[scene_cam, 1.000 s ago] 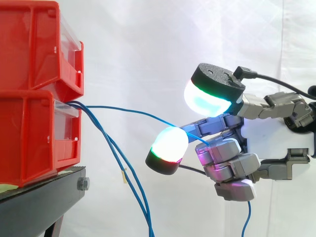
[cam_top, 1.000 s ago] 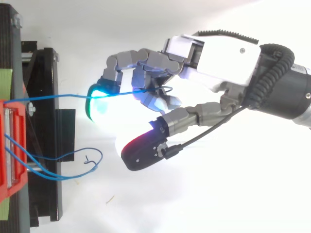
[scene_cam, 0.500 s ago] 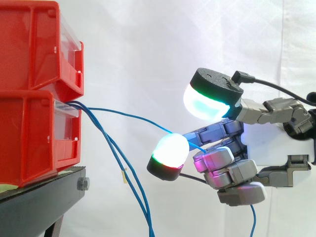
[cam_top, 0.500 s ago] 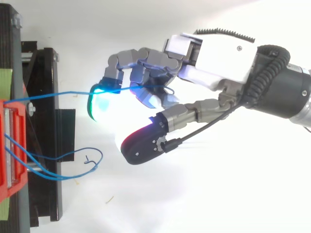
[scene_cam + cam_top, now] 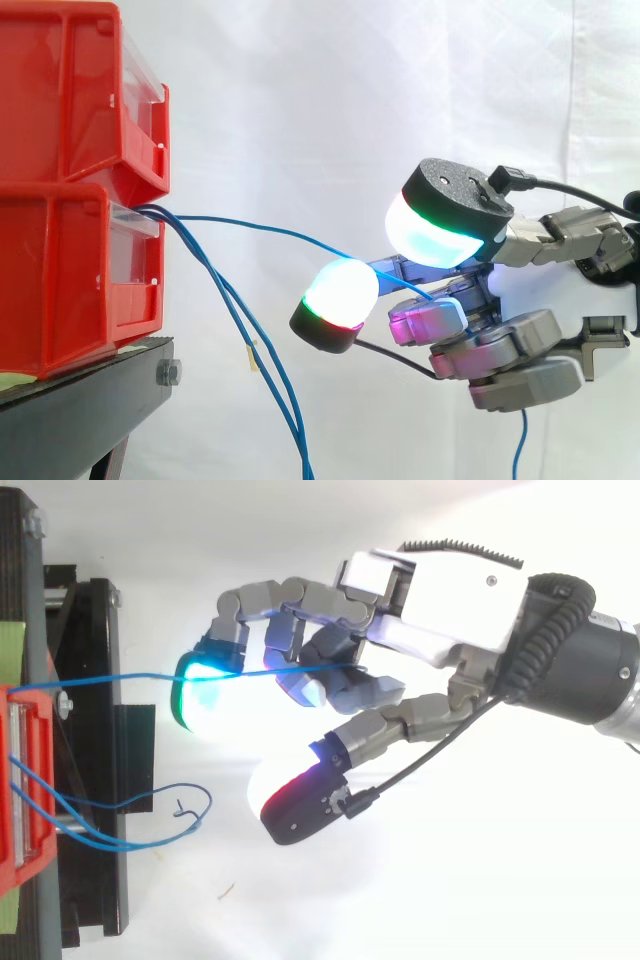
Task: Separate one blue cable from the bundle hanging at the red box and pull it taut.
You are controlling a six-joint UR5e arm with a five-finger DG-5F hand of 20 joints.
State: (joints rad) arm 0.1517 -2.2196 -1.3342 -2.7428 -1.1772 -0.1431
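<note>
Cable of blue colour (image 5: 262, 229) is seen drawn out from the front of the lower red bin (image 5: 60, 270) toward the hand (image 5: 560, 290). In the side view it is carried in a shallow arch, not fully straight; in the top view it is stretched almost level across the gap. It is passed close by a white-glowing fingertip (image 5: 340, 290) and is gripped among the curled fingers behind it, so the hand is closed round this one strand. A further blue length is seen hanging below the curled fingers. The thumb pad (image 5: 435, 230), lit cyan and white, is held above and apart from the strand. The remaining blue cables (image 5: 270, 380) are left hanging from the same bin front, well clear of the hand. An upper red bin (image 5: 60, 90) is stacked on the lower one, both set on the black stand (image 5: 70, 410) before the white curtain (image 5: 300, 100).
</note>
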